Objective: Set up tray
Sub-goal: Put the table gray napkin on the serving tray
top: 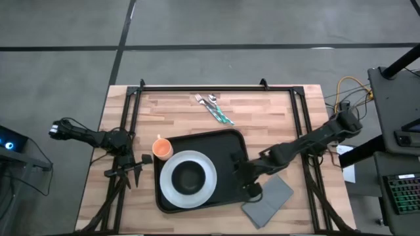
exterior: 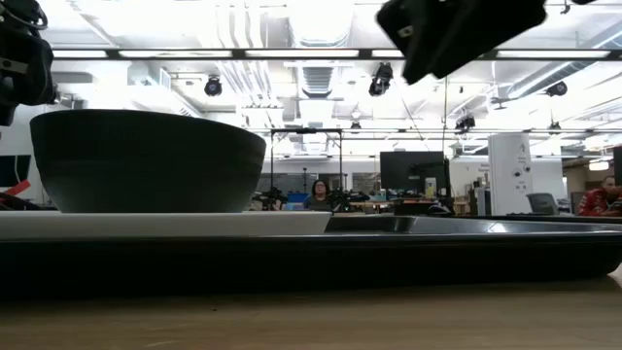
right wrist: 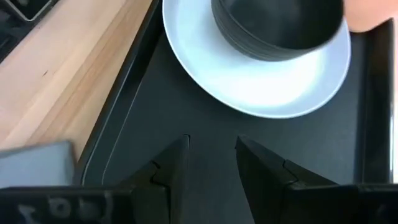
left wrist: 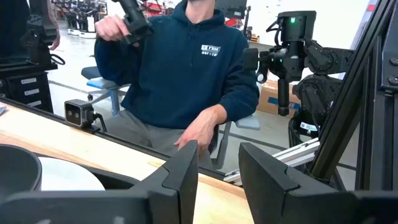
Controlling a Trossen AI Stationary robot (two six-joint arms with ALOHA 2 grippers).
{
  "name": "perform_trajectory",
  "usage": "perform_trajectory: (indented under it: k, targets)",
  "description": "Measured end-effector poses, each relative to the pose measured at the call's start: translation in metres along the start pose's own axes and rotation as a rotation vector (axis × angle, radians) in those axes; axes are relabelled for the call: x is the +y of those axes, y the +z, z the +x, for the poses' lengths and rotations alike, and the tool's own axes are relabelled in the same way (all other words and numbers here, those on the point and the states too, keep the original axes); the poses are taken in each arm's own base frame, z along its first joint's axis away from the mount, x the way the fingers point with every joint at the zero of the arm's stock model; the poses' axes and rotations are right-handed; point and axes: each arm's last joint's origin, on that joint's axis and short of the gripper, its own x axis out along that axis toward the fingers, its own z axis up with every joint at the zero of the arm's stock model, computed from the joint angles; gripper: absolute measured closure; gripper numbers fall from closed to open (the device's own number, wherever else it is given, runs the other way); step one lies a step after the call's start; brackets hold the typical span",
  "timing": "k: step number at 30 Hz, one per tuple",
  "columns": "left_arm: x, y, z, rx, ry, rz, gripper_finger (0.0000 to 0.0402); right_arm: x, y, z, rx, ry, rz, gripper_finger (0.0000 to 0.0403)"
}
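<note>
The black tray [top: 226, 147] lies mid-table. On its left half sits a white plate [top: 172, 190] carrying a dark bowl [top: 189, 176]; both also show in the right wrist view as plate [right wrist: 249, 87] and bowl [right wrist: 277, 28]. An orange cup [top: 162, 148] stands at the tray's far-left corner. My right gripper [top: 241, 174] [right wrist: 211, 168] is open over the tray's bare right part [right wrist: 186, 124], pointing at the plate. My left gripper [top: 133, 168] [left wrist: 217, 171] is open, left of the tray, above the table.
A grey napkin [top: 268, 200] [right wrist: 31, 165] lies on the table right of the tray's near-right corner. Cutlery [top: 213, 108] lies near the far edge. A person in a blue hoodie [left wrist: 180, 68] sits beyond the table. Black frame bars [top: 216, 87] line the table's sides.
</note>
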Motion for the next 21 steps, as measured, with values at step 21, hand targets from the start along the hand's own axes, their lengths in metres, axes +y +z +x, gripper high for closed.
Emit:
perform_trajectory:
  k: [21]
  targets:
    - [0.0,0.0,0.0,0.0,0.0,0.0,0.0304,0.006,-0.066,-0.014,0.031,0.006,0.111,0.0284]
